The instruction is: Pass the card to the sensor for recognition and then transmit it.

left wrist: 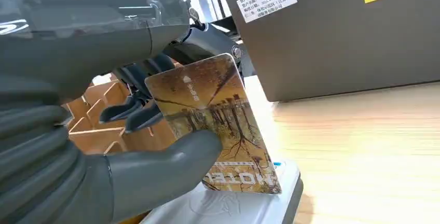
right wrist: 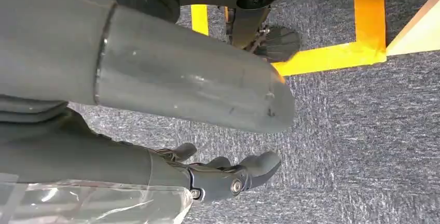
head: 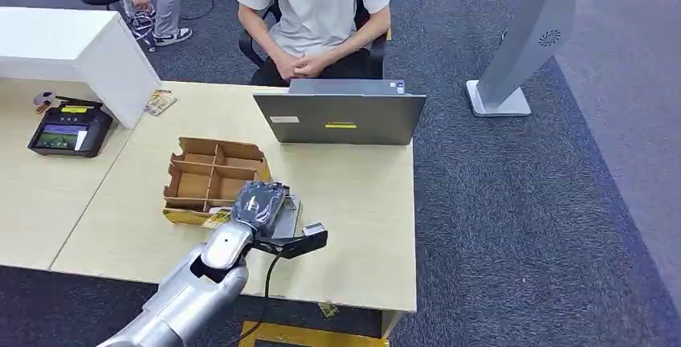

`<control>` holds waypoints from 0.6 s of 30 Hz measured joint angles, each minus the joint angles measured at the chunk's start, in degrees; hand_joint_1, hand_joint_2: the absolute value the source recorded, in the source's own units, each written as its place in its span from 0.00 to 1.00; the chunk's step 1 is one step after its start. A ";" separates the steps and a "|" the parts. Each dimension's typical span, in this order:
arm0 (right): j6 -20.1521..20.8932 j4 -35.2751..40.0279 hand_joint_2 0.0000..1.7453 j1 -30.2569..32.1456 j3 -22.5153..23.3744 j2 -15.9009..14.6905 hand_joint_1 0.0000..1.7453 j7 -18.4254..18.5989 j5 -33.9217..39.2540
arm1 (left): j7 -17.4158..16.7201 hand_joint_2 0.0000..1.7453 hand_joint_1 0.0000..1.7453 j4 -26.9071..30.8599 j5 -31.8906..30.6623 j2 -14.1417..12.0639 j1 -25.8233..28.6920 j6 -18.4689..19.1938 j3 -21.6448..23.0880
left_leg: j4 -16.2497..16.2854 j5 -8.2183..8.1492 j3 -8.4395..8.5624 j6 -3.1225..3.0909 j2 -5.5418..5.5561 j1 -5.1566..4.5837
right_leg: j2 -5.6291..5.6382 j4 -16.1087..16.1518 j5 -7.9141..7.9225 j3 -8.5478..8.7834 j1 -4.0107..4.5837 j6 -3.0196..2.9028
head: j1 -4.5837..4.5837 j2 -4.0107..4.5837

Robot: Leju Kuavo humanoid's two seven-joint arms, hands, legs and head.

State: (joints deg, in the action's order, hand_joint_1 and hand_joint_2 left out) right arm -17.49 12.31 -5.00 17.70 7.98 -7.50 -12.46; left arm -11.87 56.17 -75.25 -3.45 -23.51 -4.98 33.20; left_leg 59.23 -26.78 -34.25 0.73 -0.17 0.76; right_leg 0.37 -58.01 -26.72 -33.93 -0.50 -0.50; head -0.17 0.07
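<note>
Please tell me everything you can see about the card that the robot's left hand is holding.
The card is a thin, glossy rectangle with rounded corners, printed with a brown-gold scene of bare trees and pale lettering at both ends. The left hand holds it between the thick grey thumb, lying across its face, and darker fingers behind. It stands nearly upright, slightly tilted, its lower end at a white device on the wooden table; whether it touches is unclear.

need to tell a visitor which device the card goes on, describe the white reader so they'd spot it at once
Start at the light wooden table with the grey laptop at its far edge. In front of the laptop sits a brown cardboard divider box; the white card reader lies flat right beside it, under the left robot hand holding a yellow-brown card. It is the low white slab, unlike the black terminal on the next table.
</note>
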 joint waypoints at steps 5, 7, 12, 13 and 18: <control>0.00 0.00 0.00 0.01 0.00 0.00 0.00 0.00 0.00 | 0.00 1.00 1.00 -0.37 0.00 0.11 -0.09 -0.04 -0.02 | 0.00 0.00 0.02 0.00 0.00 0.00 | 0.00 0.00 0.00 0.02 0.00 0.00 | 0.00 -0.02; 0.00 0.00 0.00 0.00 0.00 0.00 0.00 0.00 0.00 | 0.00 1.00 1.00 -0.44 -0.02 0.13 -0.12 -0.11 -0.02 | 0.00 0.00 0.02 0.00 0.00 0.00 | -0.01 0.00 0.00 0.02 0.00 0.00 | 0.00 -0.02; 0.00 0.00 0.00 0.00 0.00 0.00 0.00 0.00 -0.04 | 0.00 1.00 1.00 -0.54 -0.13 0.20 -0.17 -0.17 -0.04 | 0.00 0.01 0.02 0.00 0.00 0.00 | -0.01 -0.01 0.00 0.03 0.00 0.00 | 0.00 -0.02; 0.00 0.00 0.00 0.01 0.00 0.00 0.00 0.00 -0.15 | 0.00 1.00 1.00 -0.59 0.09 0.20 -0.21 -0.13 -0.04 | 0.00 0.01 0.02 0.00 0.00 0.00 | -0.01 -0.01 0.00 0.03 0.00 0.00 | 0.00 -0.02; -0.09 0.00 0.00 0.01 0.00 0.00 0.00 0.35 -0.37 | 0.48 1.00 1.00 -1.14 0.68 0.15 -0.64 0.89 -0.61 | 0.00 0.01 0.02 0.00 0.01 0.00 | -0.02 -0.01 0.00 0.03 0.00 0.00 | 0.00 -0.02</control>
State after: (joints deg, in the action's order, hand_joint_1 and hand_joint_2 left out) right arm -17.57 12.31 -5.00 17.70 7.98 -7.15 -12.83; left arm -11.39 55.04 -74.58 -3.30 -24.14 -4.09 32.59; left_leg 59.23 -26.77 -34.23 0.73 -0.16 0.76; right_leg 0.34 -58.02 -26.72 -33.89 -0.50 -0.50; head -0.18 0.04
